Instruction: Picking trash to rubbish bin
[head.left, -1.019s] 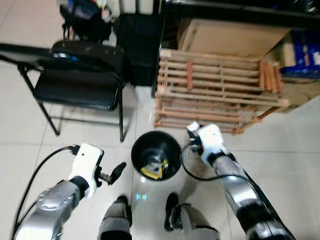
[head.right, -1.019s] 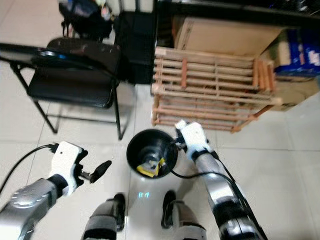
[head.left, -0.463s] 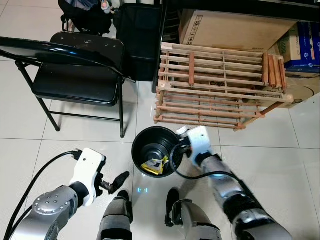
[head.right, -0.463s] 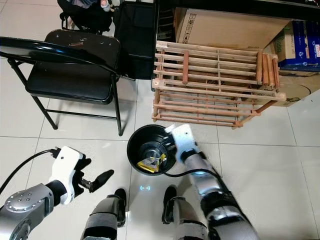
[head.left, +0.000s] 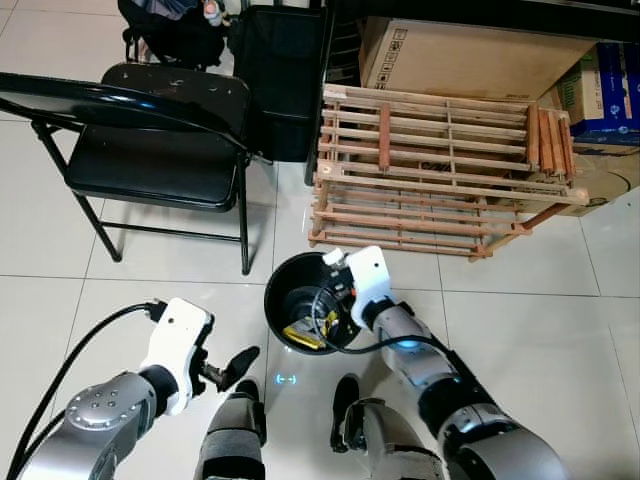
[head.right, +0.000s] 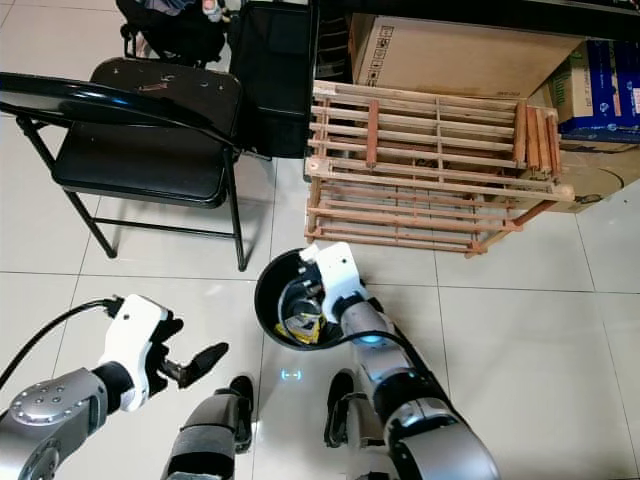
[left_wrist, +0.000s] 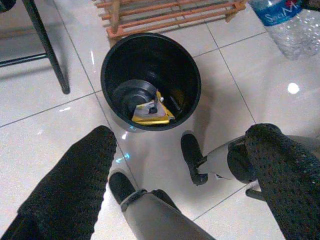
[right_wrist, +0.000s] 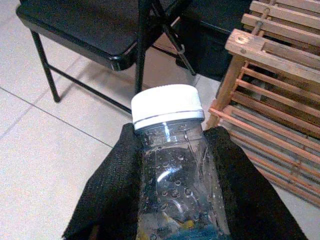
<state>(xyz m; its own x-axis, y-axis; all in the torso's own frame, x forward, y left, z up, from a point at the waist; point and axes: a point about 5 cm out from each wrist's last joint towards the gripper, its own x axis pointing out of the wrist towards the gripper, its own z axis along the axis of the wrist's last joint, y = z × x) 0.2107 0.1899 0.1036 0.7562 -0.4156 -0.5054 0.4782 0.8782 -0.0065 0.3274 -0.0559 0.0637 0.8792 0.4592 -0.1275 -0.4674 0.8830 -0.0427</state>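
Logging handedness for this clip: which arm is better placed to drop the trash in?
Right. The right gripper already holds the bottle, over the bin. The left gripper hangs open beside the bin.

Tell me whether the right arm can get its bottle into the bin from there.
Probably yes. The right gripper, shut on the bottle, hangs over the bin's open mouth, and nothing covers it; a yellow wrapper lies inside.
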